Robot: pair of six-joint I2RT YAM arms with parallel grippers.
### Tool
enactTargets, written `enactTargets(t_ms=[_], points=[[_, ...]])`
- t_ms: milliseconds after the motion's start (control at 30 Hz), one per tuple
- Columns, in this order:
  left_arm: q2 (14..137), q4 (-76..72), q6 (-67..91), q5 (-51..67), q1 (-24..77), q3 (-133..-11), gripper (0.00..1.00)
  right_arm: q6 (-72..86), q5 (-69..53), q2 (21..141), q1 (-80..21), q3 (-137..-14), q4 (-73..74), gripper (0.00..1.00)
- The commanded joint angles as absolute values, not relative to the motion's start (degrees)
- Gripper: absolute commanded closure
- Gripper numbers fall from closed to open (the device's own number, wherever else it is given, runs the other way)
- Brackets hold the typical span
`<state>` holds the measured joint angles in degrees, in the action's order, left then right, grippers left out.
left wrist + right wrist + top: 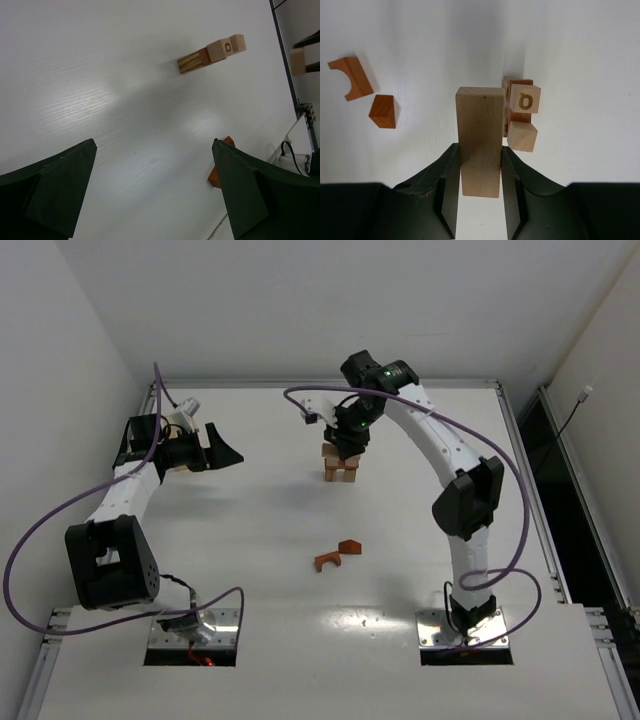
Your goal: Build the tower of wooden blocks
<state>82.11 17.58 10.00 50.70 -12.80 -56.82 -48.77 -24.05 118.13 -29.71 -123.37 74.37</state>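
On my left side, my left gripper [215, 450] [153, 145] hangs released over the white tabletop [250, 570], its dark fingers spread wide with nothing between them, well apart from the blocks. Toward the middle, on the near side of the stack, a reddish-brown wooden arch block [327, 561] [350, 77] lies flat on the tabletop, and a reddish-brown wooden wedge block [349, 546] [383, 111] lies just beside it on its right. Behind them, toward the far middle of the tabletop, stands the wood block tower [340, 468] [210, 52] [520, 110], a narrow stack of pale tan cubes over reddish-brown pieces; one top cube bears a printed round letter. Right over it my right gripper [348, 445] [480, 150] is clenched on a pale tan wooden bar [480, 130], both fingers pressed against its long sides. In my right wrist view the bar sits just beside the tower's cubes; I cannot tell whether it touches them.
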Motion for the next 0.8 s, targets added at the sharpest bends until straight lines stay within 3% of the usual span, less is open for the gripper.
enactTargets(t_ms=[0, 767], points=[[81.8, 16.0, 8.9, 52.8, -13.0, -57.9, 0.0, -52.7, -25.7, 121.5, -27.4, -127.1, 77.7, 1.0], [83.5, 14.9, 9.4, 54.7, -13.0, -56.8, 0.0, -57.5, -18.4, 129.1, -26.8, -133.8, 74.3, 1.0]])
